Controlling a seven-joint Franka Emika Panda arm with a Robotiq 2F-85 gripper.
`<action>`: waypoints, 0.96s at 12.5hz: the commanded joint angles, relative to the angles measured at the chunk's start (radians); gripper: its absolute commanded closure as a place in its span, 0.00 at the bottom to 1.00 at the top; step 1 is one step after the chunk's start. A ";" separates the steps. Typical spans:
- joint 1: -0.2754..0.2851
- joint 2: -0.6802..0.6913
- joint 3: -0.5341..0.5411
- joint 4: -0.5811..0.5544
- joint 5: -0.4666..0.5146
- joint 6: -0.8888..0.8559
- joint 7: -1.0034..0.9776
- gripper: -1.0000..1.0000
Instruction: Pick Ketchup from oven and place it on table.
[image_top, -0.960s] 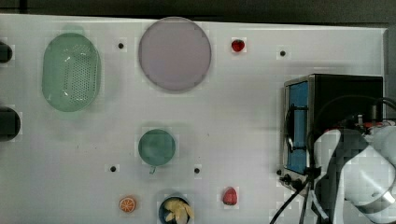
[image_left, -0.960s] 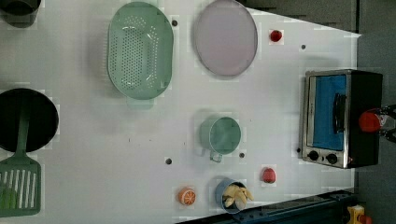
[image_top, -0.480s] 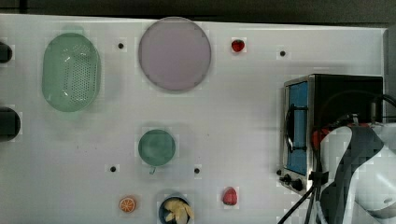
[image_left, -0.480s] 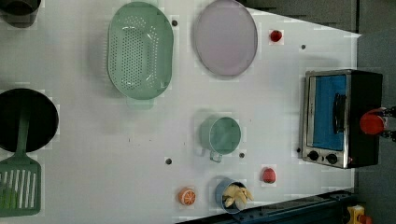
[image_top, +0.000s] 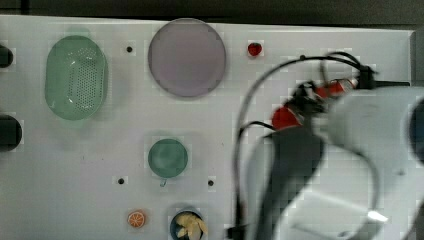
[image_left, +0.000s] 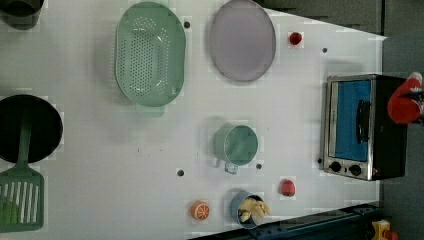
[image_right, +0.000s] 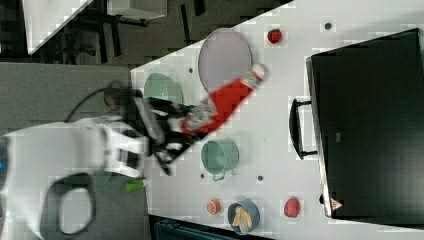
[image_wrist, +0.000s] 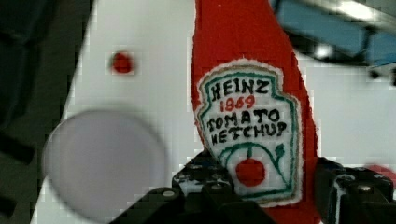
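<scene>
Right view: claw (image_right: 187, 125) grips Ketchup (image_right: 227, 100) above table (image_right: 270, 125); oven (image_right: 370, 125) well apart.

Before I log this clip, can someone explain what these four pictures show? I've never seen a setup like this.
It is one white robot arm working over a white table, filmed from three fixed cameras and one camera on its wrist. On the table sit a black toaster oven, a green colander, a pale round plate, a green cup, a bowl of food pieces, an orange slice and two strawberries. The gripper has its jaws closed around a red ketchup bottle, seen in the right view off the oven, in front of its door. The wrist view shows the bottle's label close up.
</scene>
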 joint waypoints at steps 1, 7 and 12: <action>0.005 -0.026 0.091 -0.090 -0.006 -0.025 0.167 0.50; 0.006 0.055 0.202 -0.330 -0.058 0.199 0.373 0.50; 0.007 0.306 0.203 -0.375 -0.058 0.479 0.379 0.50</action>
